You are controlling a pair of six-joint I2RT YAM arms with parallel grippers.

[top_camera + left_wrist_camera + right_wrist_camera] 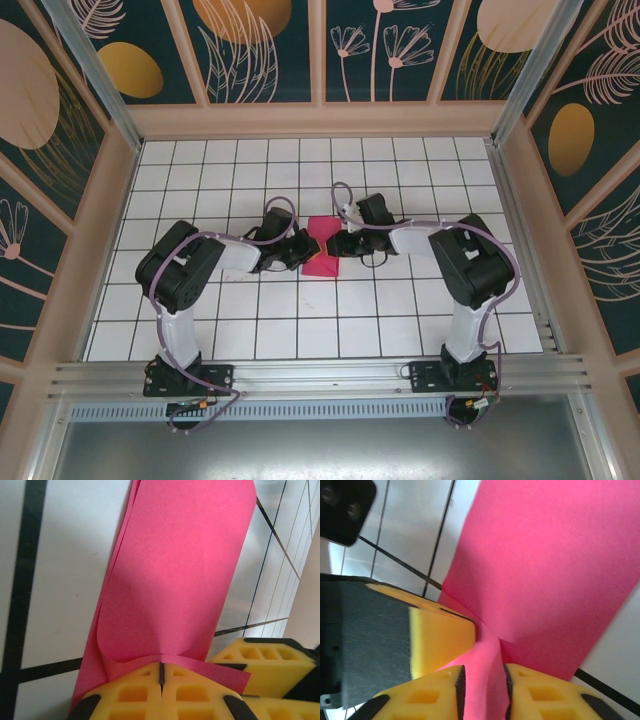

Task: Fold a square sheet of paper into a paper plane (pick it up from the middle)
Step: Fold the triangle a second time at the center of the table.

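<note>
A: Where's the paper [322,250]?

B: Mid table [300,330], flat on the tiles, right btwn the two grippers. It's folded over, pink side out.

A: Long axis?

B: Top view: runs near-to-far, tilted a bit, far end leaning right. The arms come in from either long side. Which end is the nose, can't tell at this res.

A: L wrist cam?

B: The paper [175,570] stretches straight away from the cam, long axis up the frame. The far end is rounded and the layers show along its left edge.

A: Left gripper [300,250]?

B: Shut. The yellow fingers [130,695] meet at a thin dark seam. A lip of paper curls up at the tips and looks nipped there. More pink lies under the fingers.

A: Right gripper [340,243]?

B: Part-way open. In the R wrist cam its fingers [545,695] stand apart, w/ a raised fold of paper in the gap. Can't tell if the pads touch it.

A: How close are the two?

B: V close. One left finger [440,635] sits just beside the right tips, at the same crease.
</note>
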